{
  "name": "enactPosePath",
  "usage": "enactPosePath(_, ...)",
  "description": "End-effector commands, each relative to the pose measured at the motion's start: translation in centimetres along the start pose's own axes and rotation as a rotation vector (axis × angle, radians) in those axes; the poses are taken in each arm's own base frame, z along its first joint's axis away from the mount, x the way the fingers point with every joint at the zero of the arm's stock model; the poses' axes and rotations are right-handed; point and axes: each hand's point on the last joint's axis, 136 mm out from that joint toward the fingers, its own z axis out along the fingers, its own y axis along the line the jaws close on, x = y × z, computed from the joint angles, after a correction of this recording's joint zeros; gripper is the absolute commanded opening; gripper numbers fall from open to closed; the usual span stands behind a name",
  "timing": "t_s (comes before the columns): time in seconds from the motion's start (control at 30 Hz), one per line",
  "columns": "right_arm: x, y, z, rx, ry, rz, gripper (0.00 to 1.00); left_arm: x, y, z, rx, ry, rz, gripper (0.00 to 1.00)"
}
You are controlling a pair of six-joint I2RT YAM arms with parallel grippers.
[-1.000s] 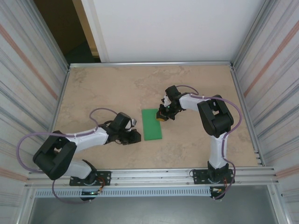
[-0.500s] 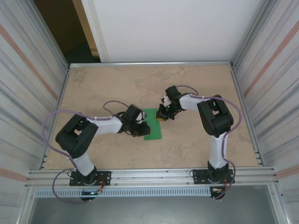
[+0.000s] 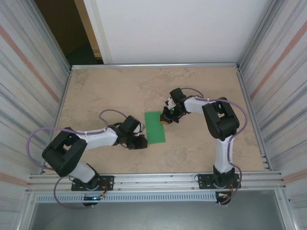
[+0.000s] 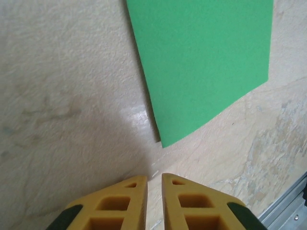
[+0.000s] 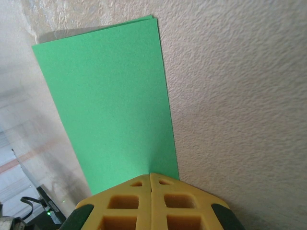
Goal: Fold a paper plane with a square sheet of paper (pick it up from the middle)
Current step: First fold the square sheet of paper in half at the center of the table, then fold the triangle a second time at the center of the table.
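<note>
Green sheet (image 3: 155, 127), long axis near-to-far

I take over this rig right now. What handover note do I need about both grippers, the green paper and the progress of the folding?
The square sheet of paper lies flat on the table between the arms. It is a rectangle, and two layers show at one corner, so it seems folded in half once.
The left gripper is nearly closed, with a narrow gap. It holds nothing and sits low, just off the sheet's near left corner.
The right gripper is shut on the sheet's right edge, apparently pressing it down.
Done: the half fold, it seems.
Left: all nose and wing folds; no plane shape yet.
</note>
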Motion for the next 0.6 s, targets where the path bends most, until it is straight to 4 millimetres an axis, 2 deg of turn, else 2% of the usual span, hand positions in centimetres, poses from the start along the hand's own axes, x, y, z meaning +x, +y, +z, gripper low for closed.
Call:
enactPosePath(0.0,3.6,-9.4,2.5,0.349,0.076,0.162,0.00,-2.5,-2.0,-2.0,0.012,-0.075,0.028,0.19)
enactPosePath(0.1,1.7,-4.9,0.4,0.253,0.010,0.127,0.07,-5.3,-3.8,-3.5,0.063,-0.170,0.024,0.22)
enactPosePath(0.17,0.3,-1.4,-1.6,0.174,-0.049,0.093,0.15,-6.9,-3.9,-4.1,0.082,-0.227,-0.002,0.25)
enactPosePath(0.27,-1.1,2.2,-4.5,0.095,-0.131,0.060,0.31,-8.8,-3.8,-4.6,0.112,-0.276,-0.043,0.28)
enactPosePath(0.37,-1.6,3.3,-6.6,0.072,-0.201,0.059,0.44,-10.5,-4.2,-4.9,0.171,-0.309,-0.067,0.31)
enactPosePath(0.53,-1.2,2.2,-8.8,0.072,-0.321,0.082,0.69,-12.9,-5.2,-4.4,0.220,-0.301,-0.054,0.37)
enactPosePath(0.57,-1.0,1.9,-9.0,0.079,-0.333,0.087,0.78,-13.2,-5.2,-4.2,0.218,-0.291,-0.052,0.38)
